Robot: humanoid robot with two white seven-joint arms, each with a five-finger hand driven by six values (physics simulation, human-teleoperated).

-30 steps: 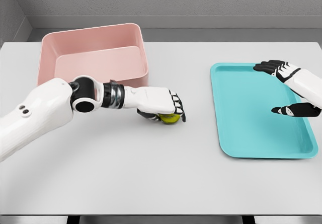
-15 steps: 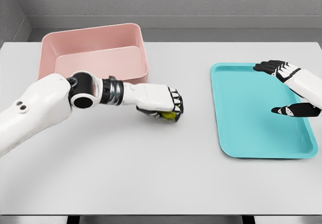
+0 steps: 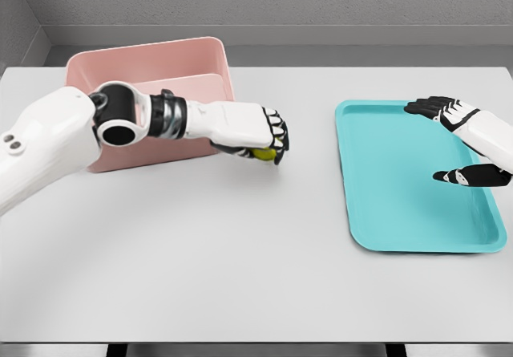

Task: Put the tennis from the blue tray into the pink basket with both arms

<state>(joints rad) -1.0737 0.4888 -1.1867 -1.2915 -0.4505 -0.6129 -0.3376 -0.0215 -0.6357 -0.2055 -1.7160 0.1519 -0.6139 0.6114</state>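
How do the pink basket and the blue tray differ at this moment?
The pink basket has tall walls; the blue tray is shallow with a low rim. The basket sits far left on the table, the tray at right. The left hand, curled on the tennis ball, is beside the basket; the open right hand hovers over the tray. Neither shows anything inside.

Smooth plastics on a matt grey worktop (image 3: 240,261).
The pink basket (image 3: 192,60) and blue tray (image 3: 401,180) look like smooth, faintly satin plastic; the arm shells glossy white; the ball's (image 3: 263,153) texture is mostly hidden, perhaps felt.
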